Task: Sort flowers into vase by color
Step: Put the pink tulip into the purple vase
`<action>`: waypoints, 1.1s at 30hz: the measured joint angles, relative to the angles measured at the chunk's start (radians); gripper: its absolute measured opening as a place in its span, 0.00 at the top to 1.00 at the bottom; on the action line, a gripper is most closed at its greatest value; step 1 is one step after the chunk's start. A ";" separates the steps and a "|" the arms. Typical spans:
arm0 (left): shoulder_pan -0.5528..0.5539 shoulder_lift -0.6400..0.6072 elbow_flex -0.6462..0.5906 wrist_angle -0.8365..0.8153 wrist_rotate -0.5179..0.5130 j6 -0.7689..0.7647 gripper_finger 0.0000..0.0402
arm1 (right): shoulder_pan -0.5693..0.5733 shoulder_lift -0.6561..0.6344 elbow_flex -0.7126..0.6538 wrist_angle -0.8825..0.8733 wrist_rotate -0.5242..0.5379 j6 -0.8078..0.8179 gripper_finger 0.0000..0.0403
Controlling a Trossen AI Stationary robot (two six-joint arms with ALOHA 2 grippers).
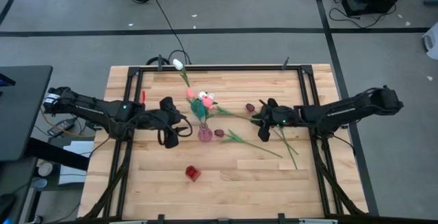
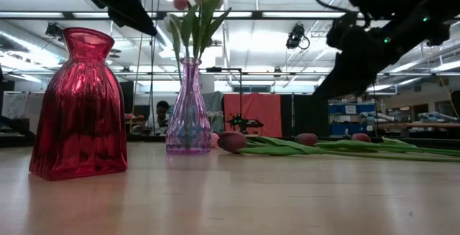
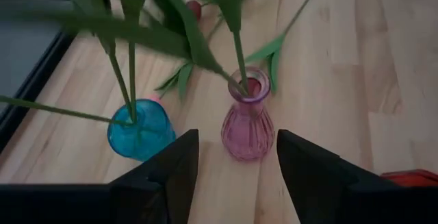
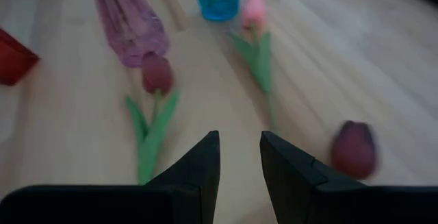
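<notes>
A clear purple vase (image 1: pixel 204 134) (image 3: pixel 246 125) holds green stems. A blue vase (image 3: pixel 137 129) (image 1: pixel 199 108) just behind it holds more, with a white head (image 1: pixel 178 64) leaning toward the far edge. A red vase (image 1: pixel 192 173) (image 2: pixel 83 106) stands nearer the front. Loose tulips lie flat on the table: a maroon one (image 1: pixel 219 133) (image 4: pixel 156 73), another maroon one (image 1: pixel 250 107) (image 4: pixel 354 148) and a pink one (image 4: pixel 254 10). My left gripper (image 1: pixel 168 125) (image 3: pixel 236 162) is open, left of the purple vase. My right gripper (image 1: pixel 263 125) (image 4: pixel 239 155) hovers open over the loose stems.
Dark metal frame rails (image 1: pixel 130 94) run along the left, right and far sides of the wooden table. Bare wood lies in front of the red vase toward the near edge. Long stems (image 1: pixel 287 145) stretch under the right arm toward the near right.
</notes>
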State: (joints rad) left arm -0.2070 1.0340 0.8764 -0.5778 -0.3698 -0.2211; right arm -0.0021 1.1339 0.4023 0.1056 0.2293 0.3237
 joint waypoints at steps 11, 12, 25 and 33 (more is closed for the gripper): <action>-0.088 -0.057 0.000 -0.060 -0.075 -0.099 0.50 | -0.056 0.261 0.111 0.126 -0.041 -0.094 0.71; -0.104 -0.073 0.000 -0.065 -0.096 -0.101 0.50 | -0.060 0.288 0.129 0.125 -0.041 -0.113 0.71; -0.214 -0.123 -0.109 0.054 -0.264 -0.132 0.50 | -0.168 0.579 0.285 0.124 -0.097 -0.282 0.71; -0.224 -0.142 -0.223 0.225 -0.275 -0.155 0.50 | -0.207 0.639 0.294 0.127 -0.122 -0.291 0.77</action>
State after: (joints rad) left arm -0.4313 0.8918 0.6534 -0.3531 -0.6447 -0.3762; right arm -0.2090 1.7729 0.6966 0.2322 0.1075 0.0331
